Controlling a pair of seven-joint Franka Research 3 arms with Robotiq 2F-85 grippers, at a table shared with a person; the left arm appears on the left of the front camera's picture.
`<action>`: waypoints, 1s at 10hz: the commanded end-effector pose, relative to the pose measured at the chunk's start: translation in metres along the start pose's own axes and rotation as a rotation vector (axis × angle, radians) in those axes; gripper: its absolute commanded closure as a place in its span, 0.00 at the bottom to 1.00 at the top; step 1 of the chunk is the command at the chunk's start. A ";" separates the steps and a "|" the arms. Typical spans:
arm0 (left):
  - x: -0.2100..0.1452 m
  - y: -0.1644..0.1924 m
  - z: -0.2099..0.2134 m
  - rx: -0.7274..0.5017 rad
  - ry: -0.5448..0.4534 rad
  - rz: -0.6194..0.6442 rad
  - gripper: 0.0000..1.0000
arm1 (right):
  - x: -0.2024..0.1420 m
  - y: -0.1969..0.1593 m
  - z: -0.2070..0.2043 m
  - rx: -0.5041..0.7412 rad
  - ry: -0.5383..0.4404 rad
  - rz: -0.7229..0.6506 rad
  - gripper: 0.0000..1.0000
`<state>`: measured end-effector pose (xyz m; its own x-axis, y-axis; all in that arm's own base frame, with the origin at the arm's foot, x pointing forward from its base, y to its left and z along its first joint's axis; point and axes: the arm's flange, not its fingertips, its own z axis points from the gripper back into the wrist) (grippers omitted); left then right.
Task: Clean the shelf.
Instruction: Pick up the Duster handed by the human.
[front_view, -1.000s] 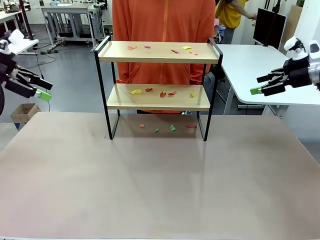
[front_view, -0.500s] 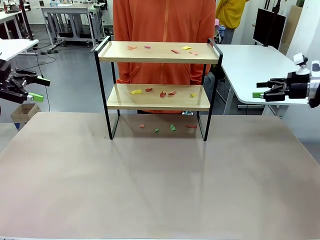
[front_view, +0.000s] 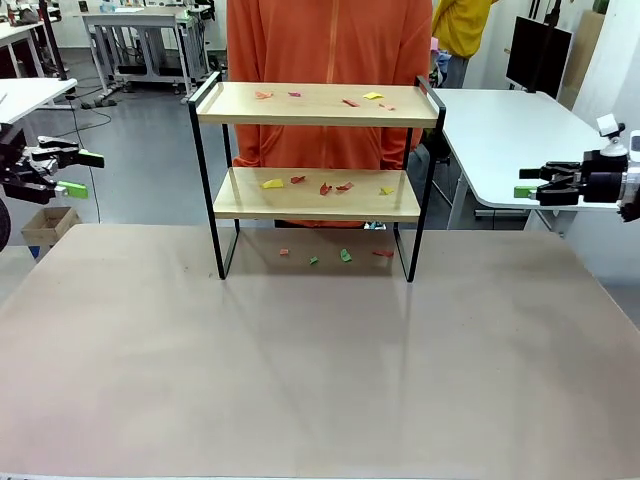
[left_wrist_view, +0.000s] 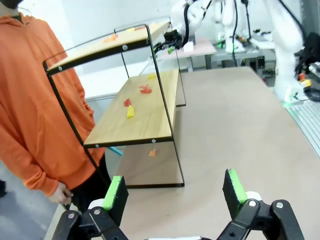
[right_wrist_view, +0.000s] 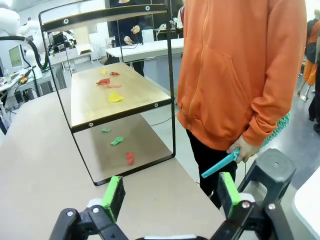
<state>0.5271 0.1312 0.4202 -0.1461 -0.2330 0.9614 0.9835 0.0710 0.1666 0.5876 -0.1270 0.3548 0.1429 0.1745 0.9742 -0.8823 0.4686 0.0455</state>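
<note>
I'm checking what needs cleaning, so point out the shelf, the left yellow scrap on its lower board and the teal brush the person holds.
shelf (front_view: 315, 110): front view, bare top board.
left yellow scrap (front_view: 272, 184): front view, its middle.
teal brush (right_wrist_view: 219, 166): right wrist view, handle.

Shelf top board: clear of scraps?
No, several coloured scraps lie scattered on the upper board of the shelf.

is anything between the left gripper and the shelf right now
Nothing visible does. The left gripper hangs open, off to the side of the shelf, with only open space between them.
</note>
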 end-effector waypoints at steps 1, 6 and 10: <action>0.000 0.014 0.013 -0.013 -0.079 0.040 0.00 | 0.005 -0.008 0.002 0.037 0.001 -0.032 0.00; -0.006 0.022 0.024 -0.060 -0.150 0.100 0.00 | 0.005 -0.013 0.006 0.023 0.003 -0.051 0.00; -0.019 0.031 0.033 -0.062 -0.176 0.128 0.00 | 0.003 -0.019 0.008 0.023 0.007 -0.081 0.00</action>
<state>0.5490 0.1669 0.4069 -0.0355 -0.0932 0.9950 0.9989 0.0255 0.0380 0.5949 -0.1400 0.3540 0.1989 0.1510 0.9683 -0.8735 0.4754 0.1053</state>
